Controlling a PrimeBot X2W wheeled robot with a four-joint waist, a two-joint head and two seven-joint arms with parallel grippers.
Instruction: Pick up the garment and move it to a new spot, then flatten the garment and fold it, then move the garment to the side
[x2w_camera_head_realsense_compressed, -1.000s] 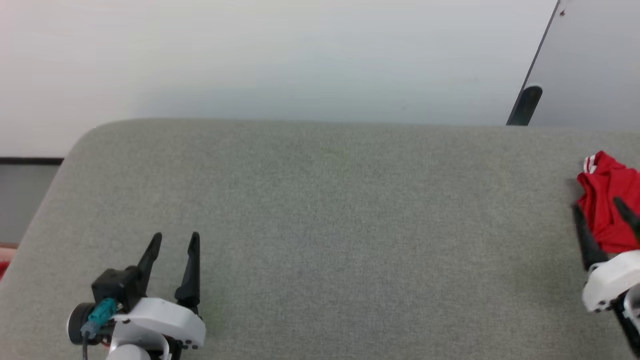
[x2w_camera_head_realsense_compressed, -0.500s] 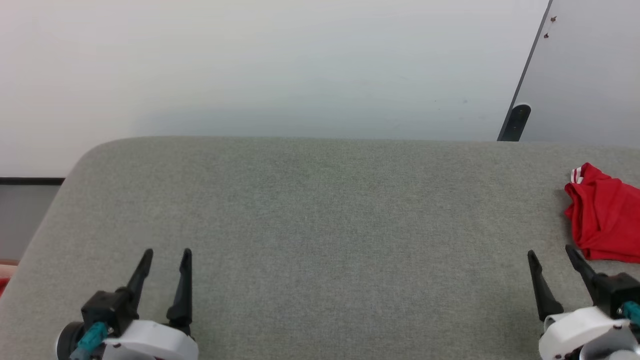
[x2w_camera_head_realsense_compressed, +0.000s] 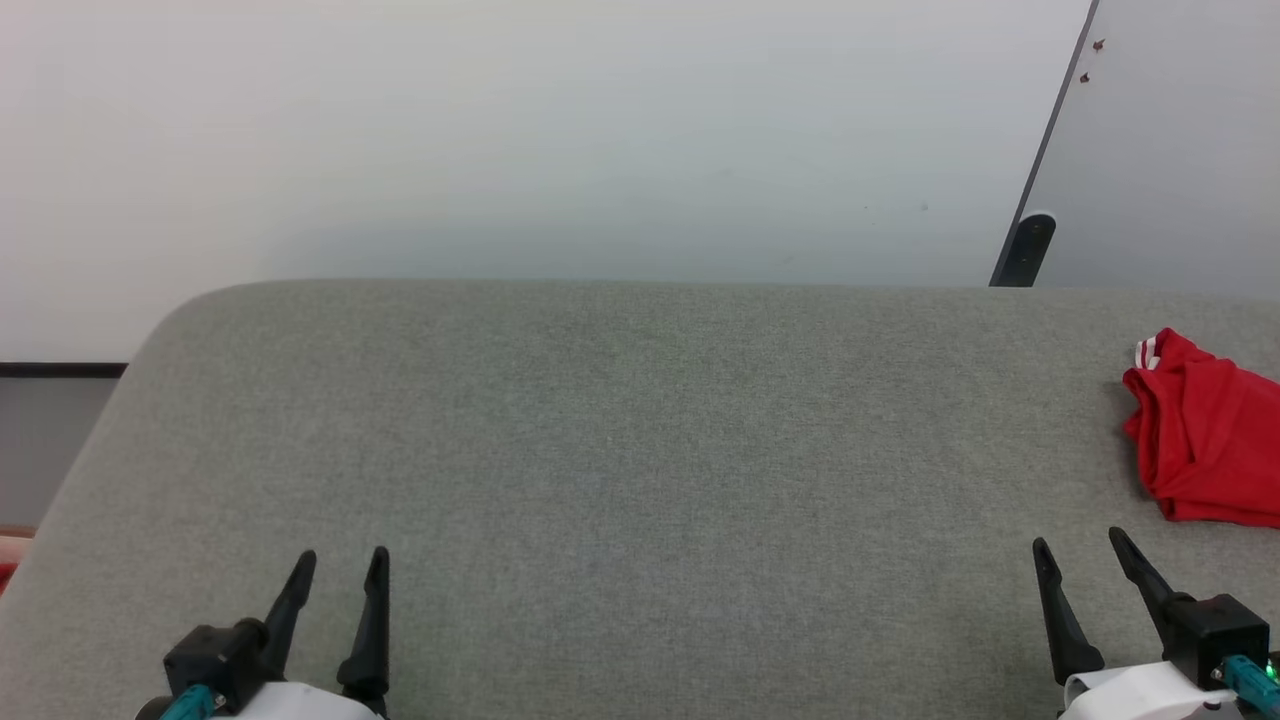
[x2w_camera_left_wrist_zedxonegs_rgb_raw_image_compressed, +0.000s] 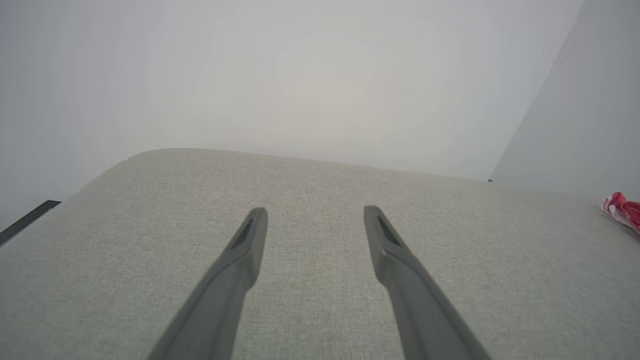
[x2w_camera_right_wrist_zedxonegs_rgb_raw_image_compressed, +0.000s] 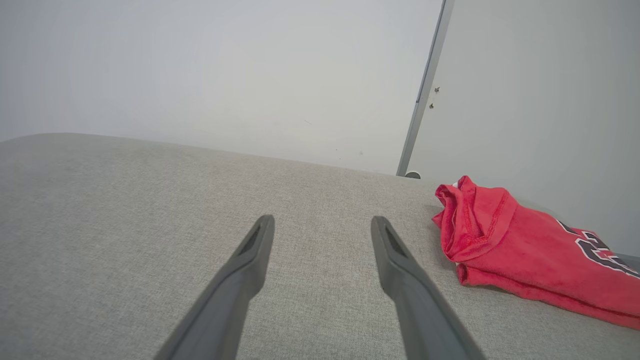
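Bright, diffuse light. Soft shadow on far wall (x2w_camera_head_realsense_compressed: 600, 240), small one left of garment (x2w_camera_head_realsense_compressed: 1200, 440). Left wrist view hazy.

left gripper (x2w_camera_head_realsense_compressed: 344, 553): sat low at the left of the head view, dark fingers pointing up and leaning slightly rightward, jaws parted and empty.
left fingers (x2w_camera_left_wrist_zedxonegs_rgb_raw_image_compressed: 240, 270): in the left wrist view, rose from the bottom edge in a wide V (tips slim and tapered).
right gripper (x2w_camera_head_realsense_compressed: 1079, 538): sat low at the right, fingers pointing up and leaning leftward, jaws likewise parted and empty.
right fingers (x2w_camera_right_wrist_zedxonegs_rgb_raw_image_compressed: 410, 290): in the right wrist view, made the same wide V.
right wrist casing (x2w_camera_head_realsense_compressed: 1140, 695): white, cut by the bottom edge.
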